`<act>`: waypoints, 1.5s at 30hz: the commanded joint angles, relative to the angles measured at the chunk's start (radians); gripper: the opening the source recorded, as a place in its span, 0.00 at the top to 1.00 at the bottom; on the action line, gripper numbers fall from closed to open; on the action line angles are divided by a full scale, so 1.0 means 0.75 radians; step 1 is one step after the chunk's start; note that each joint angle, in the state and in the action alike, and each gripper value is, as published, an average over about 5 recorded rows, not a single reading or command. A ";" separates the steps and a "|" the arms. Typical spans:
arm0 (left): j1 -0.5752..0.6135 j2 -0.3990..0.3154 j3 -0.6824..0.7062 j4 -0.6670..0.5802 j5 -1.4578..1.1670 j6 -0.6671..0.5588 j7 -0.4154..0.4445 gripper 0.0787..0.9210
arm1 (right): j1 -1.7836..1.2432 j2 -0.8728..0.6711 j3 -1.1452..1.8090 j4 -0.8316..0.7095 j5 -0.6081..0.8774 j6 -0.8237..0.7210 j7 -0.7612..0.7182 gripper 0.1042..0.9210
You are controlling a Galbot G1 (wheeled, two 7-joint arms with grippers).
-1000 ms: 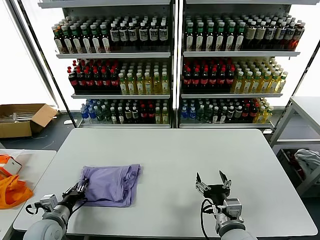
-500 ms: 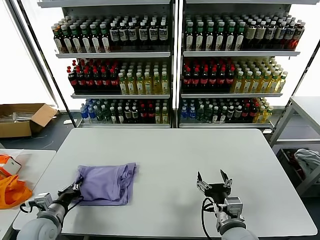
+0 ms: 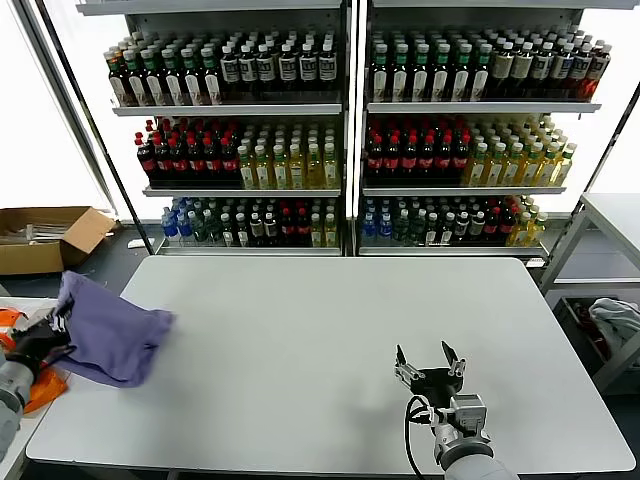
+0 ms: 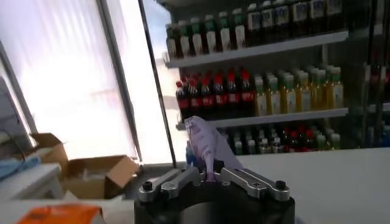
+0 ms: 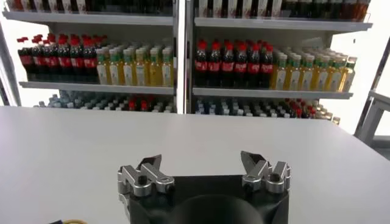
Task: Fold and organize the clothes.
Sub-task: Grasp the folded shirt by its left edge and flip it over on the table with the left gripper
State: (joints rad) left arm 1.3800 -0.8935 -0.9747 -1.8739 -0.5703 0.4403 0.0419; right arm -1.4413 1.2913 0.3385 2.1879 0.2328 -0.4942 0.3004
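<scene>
We see the left gripper [image 3: 40, 340] clamped tight on the lavender T-shirt [image 3: 110, 335], garment bunched and lifted off the white table [image 3: 330, 350] at its left edge, right gripper [image 3: 428, 368] over the table's near side, fingers spread wide, holding nothing

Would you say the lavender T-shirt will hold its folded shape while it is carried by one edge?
Probably not: the T-shirt sags in soft folds from the shut left gripper, so it looks floppy. It seems light, hanging from one pinch. The fold may well loosen.
</scene>
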 commanded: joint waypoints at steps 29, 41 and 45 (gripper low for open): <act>-0.163 -0.265 0.925 -0.269 -0.079 0.111 -0.196 0.96 | -0.038 0.078 -0.019 -0.031 -0.085 0.001 -0.001 0.12; -0.225 -0.486 1.001 -0.185 -0.294 -0.061 -0.213 0.82 | -0.037 0.082 -0.039 -0.059 -0.086 -0.005 -0.007 0.12; -0.209 -0.504 0.962 -0.219 -0.348 -0.084 -0.216 0.69 | -0.011 0.099 -0.064 -0.081 -0.073 -0.007 0.000 0.12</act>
State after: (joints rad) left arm 1.2454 -1.1772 -0.2777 -2.0264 -0.6595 0.4437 -0.1027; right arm -1.4658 1.3539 0.3086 2.1458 0.1717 -0.4977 0.2968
